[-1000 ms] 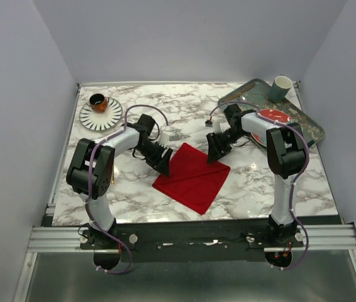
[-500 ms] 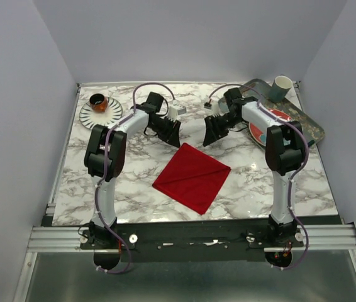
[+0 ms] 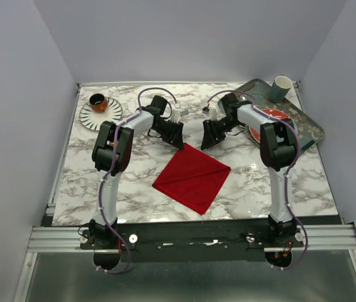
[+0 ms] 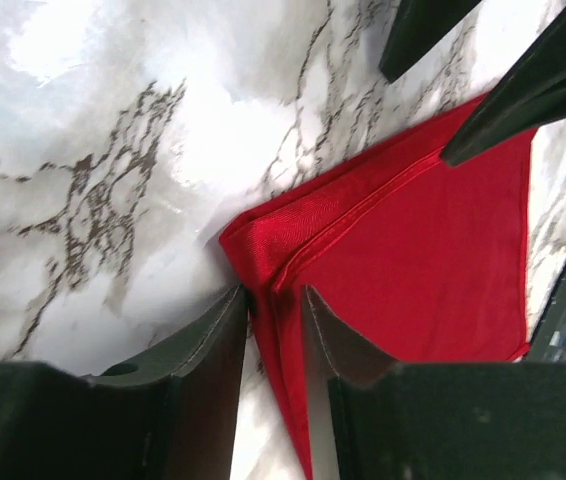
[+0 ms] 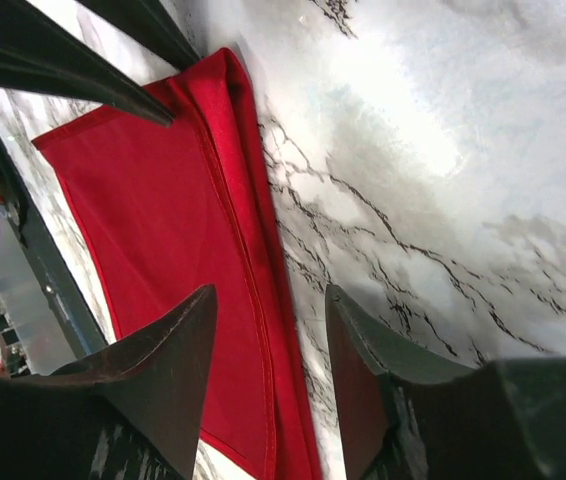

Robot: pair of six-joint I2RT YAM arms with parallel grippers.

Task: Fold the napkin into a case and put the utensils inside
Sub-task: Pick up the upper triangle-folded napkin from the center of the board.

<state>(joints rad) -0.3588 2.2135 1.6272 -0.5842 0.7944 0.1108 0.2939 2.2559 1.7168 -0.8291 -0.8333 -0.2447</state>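
From above, shows the napkin (image 3: 192, 177) folded to a diamond midway across the surface (image 3: 134, 182), left hand (image 3: 178, 139) and right hand (image 3: 208, 141) both at its far corner: folding step, no case yet. Through the left wrist, shows fingers (image 4: 203, 350) narrowly apart astride the doubled edge, nothing clamped. Through the right wrist, shows fingers (image 5: 163, 350) wide apart there; likely calls next for pinching and carrying the corner across.

The napkin (image 3: 192, 177) lies flat on the surface (image 3: 134, 182), its far corner between the left tool (image 3: 176, 138) and right tool (image 3: 209, 139) (both angled down).
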